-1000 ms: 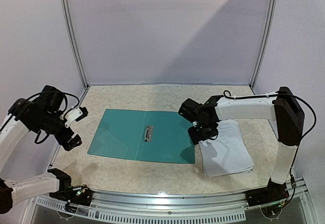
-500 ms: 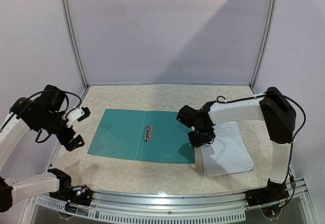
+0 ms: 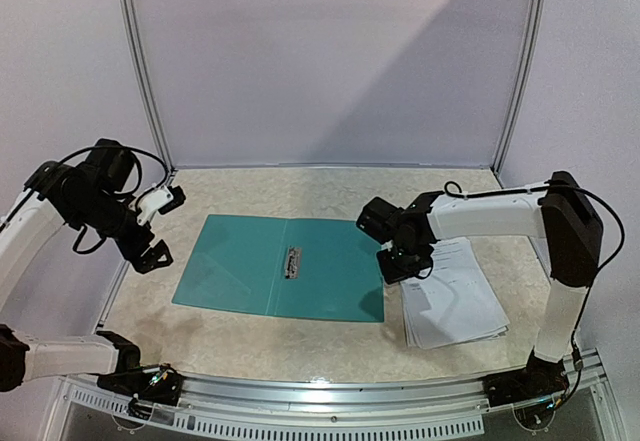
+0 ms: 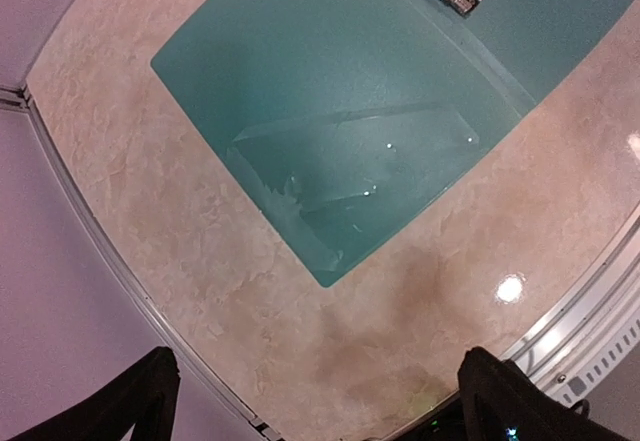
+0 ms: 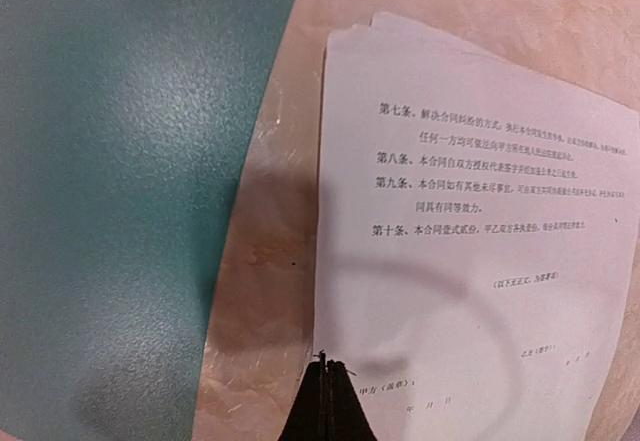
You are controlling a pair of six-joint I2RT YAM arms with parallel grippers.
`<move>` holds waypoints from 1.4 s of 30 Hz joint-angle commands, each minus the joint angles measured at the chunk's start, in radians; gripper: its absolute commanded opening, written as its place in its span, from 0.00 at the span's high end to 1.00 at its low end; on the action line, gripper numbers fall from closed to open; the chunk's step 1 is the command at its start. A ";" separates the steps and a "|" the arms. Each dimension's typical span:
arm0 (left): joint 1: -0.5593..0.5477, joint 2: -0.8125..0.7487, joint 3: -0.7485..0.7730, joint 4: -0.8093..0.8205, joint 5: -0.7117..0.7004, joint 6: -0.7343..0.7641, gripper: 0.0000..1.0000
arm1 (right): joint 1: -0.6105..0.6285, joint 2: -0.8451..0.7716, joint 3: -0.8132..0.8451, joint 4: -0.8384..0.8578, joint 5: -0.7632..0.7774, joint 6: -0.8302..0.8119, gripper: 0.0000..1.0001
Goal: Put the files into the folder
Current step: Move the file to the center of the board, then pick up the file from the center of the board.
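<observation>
The teal folder (image 3: 280, 266) lies open and flat in the middle of the table, its silver clip (image 3: 293, 260) on the spine. The files (image 3: 450, 301), a loose stack of white printed sheets, lie just right of it. My right gripper (image 3: 405, 266) is down at the stack's left edge. In the right wrist view its jaws (image 5: 326, 363) are pressed together right on the left edge of the top sheet (image 5: 480, 261), with the folder (image 5: 120, 161) to the left. My left gripper (image 3: 160, 229) hovers wide open to the left of the folder, holding nothing. In its own view it (image 4: 320, 391) looks down on the folder's corner (image 4: 350, 91).
A metal rail (image 3: 330, 396) runs along the near table edge. Pale walls with aluminium posts (image 3: 140, 71) close in the back and both sides. A strip of bare marbled tabletop (image 5: 260, 261) separates folder and papers.
The right gripper's jaws have closed at the left edge of the paper stack. The left arm has risen and shifted slightly toward the back right, its jaws still wide.
</observation>
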 commanded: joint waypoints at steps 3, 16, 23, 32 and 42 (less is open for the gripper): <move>-0.062 0.159 0.146 0.040 0.143 -0.029 0.00 | -0.052 -0.131 -0.036 0.006 -0.046 0.023 1.00; -0.512 0.804 0.638 0.192 0.262 -0.227 0.06 | -0.571 -0.232 -0.204 -0.029 -0.229 -0.145 0.68; -0.674 1.220 0.995 0.239 0.225 -0.288 0.12 | -0.731 -0.225 -0.290 0.028 -0.361 -0.235 0.41; -0.802 1.531 1.242 0.287 0.027 -0.241 0.20 | -0.798 -0.263 -0.353 0.063 -0.472 -0.278 0.45; -0.820 1.633 1.248 0.323 0.031 -0.284 0.29 | -0.799 -0.344 -0.395 0.082 -0.558 -0.299 0.55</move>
